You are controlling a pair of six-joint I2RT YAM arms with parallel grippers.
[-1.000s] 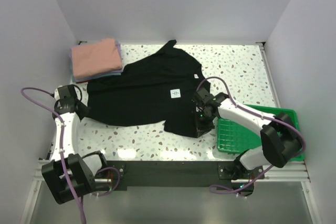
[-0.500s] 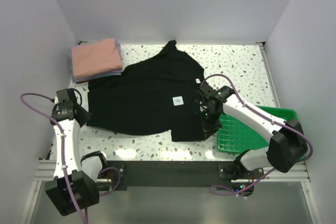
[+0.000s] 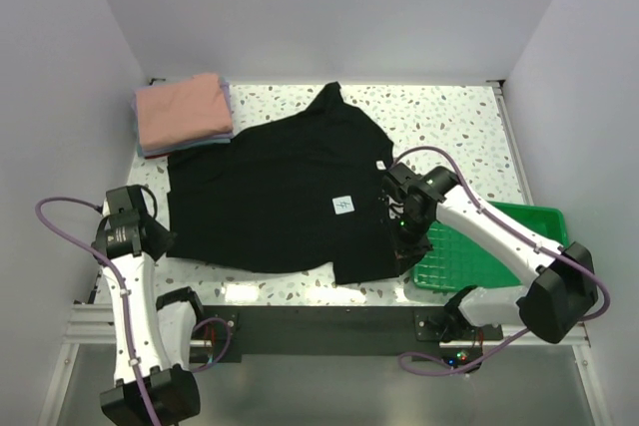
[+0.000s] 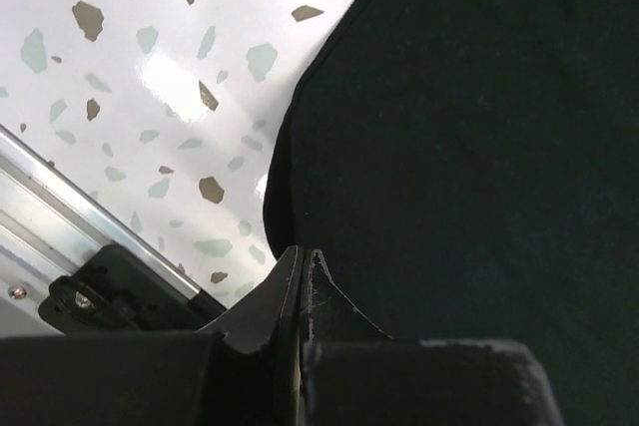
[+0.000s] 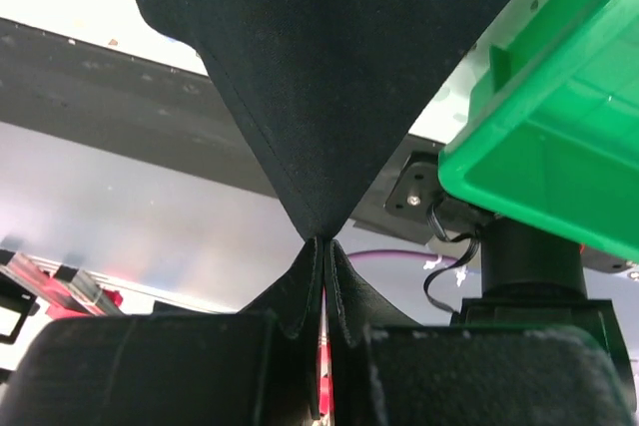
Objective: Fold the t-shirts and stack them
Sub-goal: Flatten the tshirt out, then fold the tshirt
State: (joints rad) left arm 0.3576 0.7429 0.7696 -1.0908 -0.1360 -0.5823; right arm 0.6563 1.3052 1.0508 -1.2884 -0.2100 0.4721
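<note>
The black t-shirt [image 3: 270, 192] lies spread on the speckled table [image 3: 449, 122], its small white tag [image 3: 344, 206] facing up. My left gripper [image 3: 165, 241] is shut on the shirt's near left corner; the left wrist view shows the fingers [image 4: 300, 276] pinched on black cloth [image 4: 479, 127]. My right gripper [image 3: 404, 246] is shut on the shirt's near right corner [image 5: 319, 97], which hangs taut from the closed fingertips [image 5: 321, 246]. A stack of folded shirts, salmon-pink on top [image 3: 183, 112] with lavender and bluish edges below, sits at the far left.
A green plastic tray [image 3: 489, 246] sits at the near right, right beside my right gripper, and shows in the right wrist view [image 5: 559, 147]. The table's metal front rail [image 4: 60, 236] runs close to my left gripper. White walls enclose the table.
Both grippers have pulled the shirt's near corners toward the front edge. The shirt has slid nearer and spread flatter, its tag shifting toward the front right.
</note>
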